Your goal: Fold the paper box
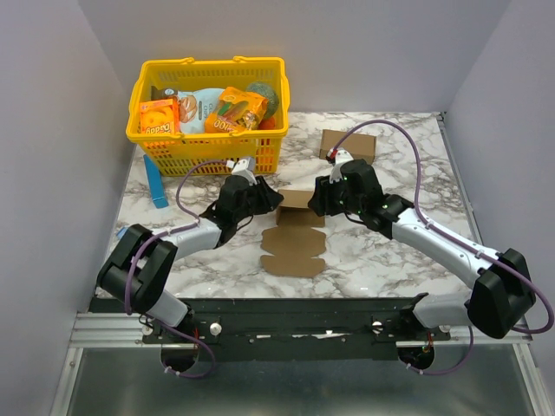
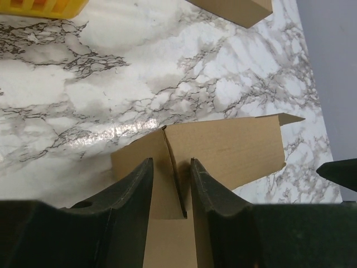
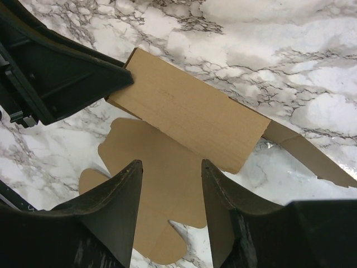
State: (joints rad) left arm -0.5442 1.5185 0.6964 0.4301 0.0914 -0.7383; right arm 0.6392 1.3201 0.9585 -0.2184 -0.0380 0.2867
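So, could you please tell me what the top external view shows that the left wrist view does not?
Top external only: snack packs in the basket, the right arm, the scalloped flaps of the paper box. Left wrist only: the raised crease between the fingers of the left gripper. Both: the box's raised panel, brown carton, table.

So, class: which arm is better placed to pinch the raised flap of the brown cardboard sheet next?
Left, probably. The left gripper straddles the upright crease of the paper box, so closing should pinch it. The right gripper stands open with the raised panel beyond its fingertips, not between them.
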